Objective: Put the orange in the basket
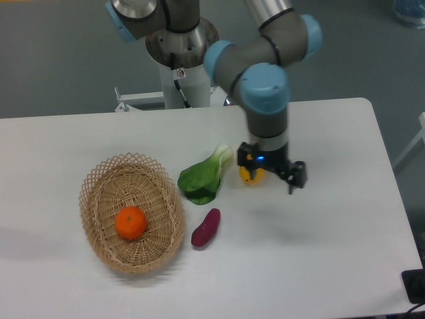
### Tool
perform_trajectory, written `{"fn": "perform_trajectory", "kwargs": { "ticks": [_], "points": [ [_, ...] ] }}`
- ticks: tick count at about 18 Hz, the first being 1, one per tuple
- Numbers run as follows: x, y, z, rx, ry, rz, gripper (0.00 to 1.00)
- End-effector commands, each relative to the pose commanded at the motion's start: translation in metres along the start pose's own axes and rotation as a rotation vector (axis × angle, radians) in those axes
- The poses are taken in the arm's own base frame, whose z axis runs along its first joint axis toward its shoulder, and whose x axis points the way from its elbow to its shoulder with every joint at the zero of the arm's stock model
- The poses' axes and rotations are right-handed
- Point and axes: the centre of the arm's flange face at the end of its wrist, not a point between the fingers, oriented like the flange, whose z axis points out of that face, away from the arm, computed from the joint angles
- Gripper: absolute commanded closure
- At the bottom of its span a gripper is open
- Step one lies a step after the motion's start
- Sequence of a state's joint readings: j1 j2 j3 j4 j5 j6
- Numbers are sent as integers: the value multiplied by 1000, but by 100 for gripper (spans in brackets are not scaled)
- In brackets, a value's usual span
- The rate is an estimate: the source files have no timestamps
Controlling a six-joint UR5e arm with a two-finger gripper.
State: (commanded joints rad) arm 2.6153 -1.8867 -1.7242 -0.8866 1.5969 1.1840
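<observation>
Gripper [292, 178] is hanging over the right part of the tabletop [345, 239], holding nothing, opening not possible to tell | orange [131, 222] is lying inside basket [99, 179] at near left | arm is still moving above the table, near the yellow item.

**White table on a grey floor**

A white table [345, 252] with rounded corners fills most of the view, spreading out beneath the gripper [293, 178] and evenly lit. Behind the gripper, past the table's far edge, lies a dull grey-green floor [60, 60]. Far to its right, a pale furniture edge [413, 147] shows, and a dark object [414, 286] sits at the lower corner.
</observation>
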Motion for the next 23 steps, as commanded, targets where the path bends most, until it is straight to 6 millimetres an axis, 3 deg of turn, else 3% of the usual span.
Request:
{"fn": "perform_trajectory", "kwargs": {
  "ticks": [5,23],
  "points": [
    [-12,18,3,-5,2,44,0],
    [-14,26,2,-19,24,31,0]
  ]
}}
